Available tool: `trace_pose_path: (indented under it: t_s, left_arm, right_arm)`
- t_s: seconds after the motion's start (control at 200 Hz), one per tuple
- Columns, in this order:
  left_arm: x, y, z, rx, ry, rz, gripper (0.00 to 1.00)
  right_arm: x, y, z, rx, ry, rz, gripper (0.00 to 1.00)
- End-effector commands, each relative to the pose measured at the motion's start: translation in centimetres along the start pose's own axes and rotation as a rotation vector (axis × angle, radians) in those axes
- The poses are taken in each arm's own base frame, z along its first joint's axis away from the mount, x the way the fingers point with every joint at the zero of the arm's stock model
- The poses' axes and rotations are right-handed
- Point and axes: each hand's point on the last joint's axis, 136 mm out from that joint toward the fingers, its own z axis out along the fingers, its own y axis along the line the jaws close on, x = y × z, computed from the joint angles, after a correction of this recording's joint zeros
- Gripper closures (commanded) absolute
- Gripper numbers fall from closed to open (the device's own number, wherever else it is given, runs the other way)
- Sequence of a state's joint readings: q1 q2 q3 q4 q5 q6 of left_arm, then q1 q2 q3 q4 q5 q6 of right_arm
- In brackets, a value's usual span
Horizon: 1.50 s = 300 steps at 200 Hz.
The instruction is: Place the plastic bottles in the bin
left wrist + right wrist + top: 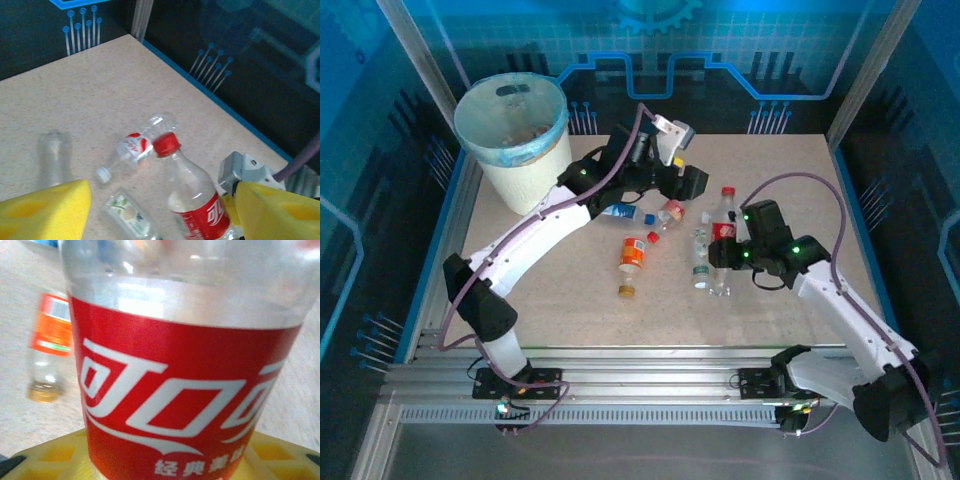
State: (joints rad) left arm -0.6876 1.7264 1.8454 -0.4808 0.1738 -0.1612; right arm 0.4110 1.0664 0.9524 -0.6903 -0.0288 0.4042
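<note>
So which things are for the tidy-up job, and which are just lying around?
For the job:
bin
cola bottle
orange-label bottle
green-label bottle
blue-label bottle
small red-label bottle

Just there:
table
blue back wall

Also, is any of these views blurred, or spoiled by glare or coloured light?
Top external view: sharp and evenly lit; the back wall glows blue. Left wrist view: the near yellow fingers are soft, the table sharper. Right wrist view: the red-labelled bottle is very close and blurred, with glare above its label; the orange-labelled bottle behind it is blurred too.
</note>
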Motion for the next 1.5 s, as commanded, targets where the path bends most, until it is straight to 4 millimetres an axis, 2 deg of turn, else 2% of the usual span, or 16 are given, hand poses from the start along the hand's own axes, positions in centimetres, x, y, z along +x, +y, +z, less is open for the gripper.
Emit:
trace_pose_path:
  t_s: [0.0,0.07,0.17,0.31,0.47,0.8,0.895,1.015,1.125,1.19,1.396,1.496]
  left_arm:
    - [-3.0,-2.5,-3.8,0.135,-0.076,-0.113,0.24]
    - [-3.1,-2.6,-4.7,0.178,-0.07,-0.174,0.24]
    - [-2.9,-3.4,-6.4,0.239,-0.081,-0.175,0.26]
    - [-2.7,-4.1,-9.0,0.257,-0.121,-0.153,0.28]
    - [-2.1,-3.0,-10.7,0.2,-0.152,-0.17,0.34]
    - [-0.9,-2.1,-13.3,0.121,-0.205,-0.172,0.43]
    - [-0.6,-1.6,-14.6,0.077,-0.236,-0.167,0.49]
    - [0.0,-0.9,-15.9,0.025,-0.269,-0.165,0.63]
    - [0.6,-0.6,-17.2,-0.002,-0.292,-0.166,0.7]
    - [1.0,-0.4,-17.9,-0.02,-0.3,-0.17,0.75]
    - [2.3,0.8,-21.0,-0.116,-0.353,-0.188,1.0]
    - [3.0,1.8,-22.7,-0.193,-0.388,-0.184,1.0]
  right_arm:
    - [-5.7,6.3,-3.6,-0.199,-0.239,-0.198,0.45]
    - [-7.0,9.2,-5.3,-0.281,-0.315,-0.286,0.47]
    - [-8.1,12.3,-7.0,-0.373,-0.376,-0.367,0.49]
    - [-8.6,15.0,-8.2,-0.441,-0.399,-0.431,0.5]
    - [-7.7,17.3,-9.1,-0.521,-0.408,-0.492,0.5]
    - [-5.5,20.1,-8.5,-0.597,-0.342,-0.561,0.5]
    - [-5.2,20.7,-8.3,-0.597,-0.327,-0.581,0.5]
    - [-4.7,21.7,-8.0,-0.612,-0.303,-0.607,0.5]
    - [-4.4,22.7,-7.7,-0.617,-0.29,-0.636,0.49]
    - [-4.3,23.5,-7.7,-0.623,-0.285,-0.654,0.46]
    - [-4.8,26.2,-7.3,-0.631,-0.29,-0.69,0.32]
    - [-6.2,27.0,-6.1,-0.584,-0.293,-0.687,0.21]
